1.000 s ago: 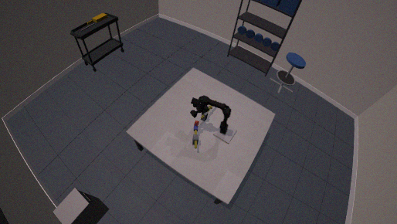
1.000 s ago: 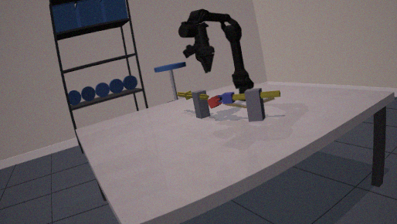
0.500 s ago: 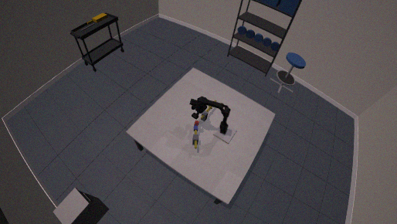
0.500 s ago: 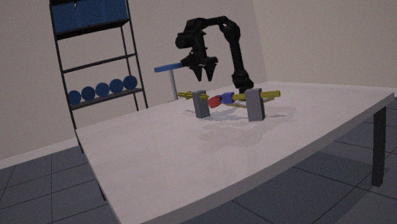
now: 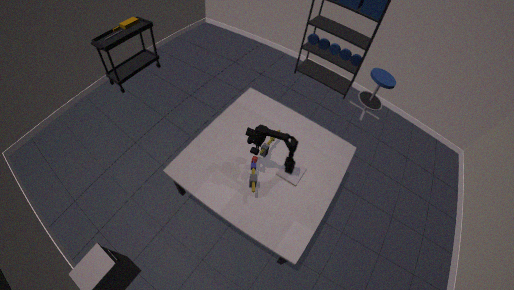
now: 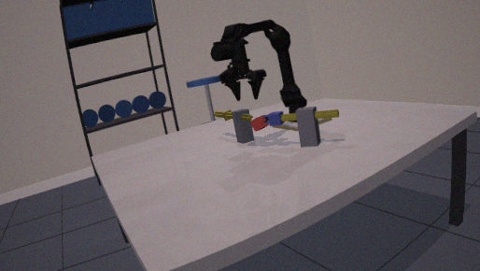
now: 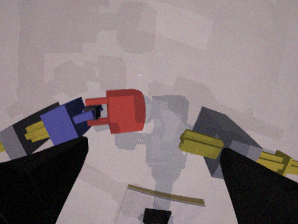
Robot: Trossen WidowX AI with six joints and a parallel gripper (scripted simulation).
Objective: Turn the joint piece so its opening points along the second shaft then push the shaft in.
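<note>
The red square joint piece (image 5: 254,160) (image 6: 260,122) (image 7: 126,111) hangs on hinges from the blue fork (image 6: 275,118) (image 7: 61,125) of the first yellow shaft (image 5: 253,188) (image 6: 329,113) (image 7: 36,131), held in a grey block (image 5: 253,180) (image 6: 308,128). In the exterior view it tilts down; its opening is not clearly seen. The second yellow shaft (image 6: 224,114) (image 7: 201,144) passes through another grey block (image 6: 244,128) (image 7: 220,125); in the wrist view a gap separates its near end from the red piece. My gripper (image 6: 247,99) (image 7: 156,151) is open and empty above them.
The arm's base stands on a pale plate (image 5: 295,178) beside the two blocks on the white table (image 5: 220,150). A shelf rack (image 5: 334,65), a blue stool (image 5: 383,78) and a cart (image 5: 125,35) stand away from the table.
</note>
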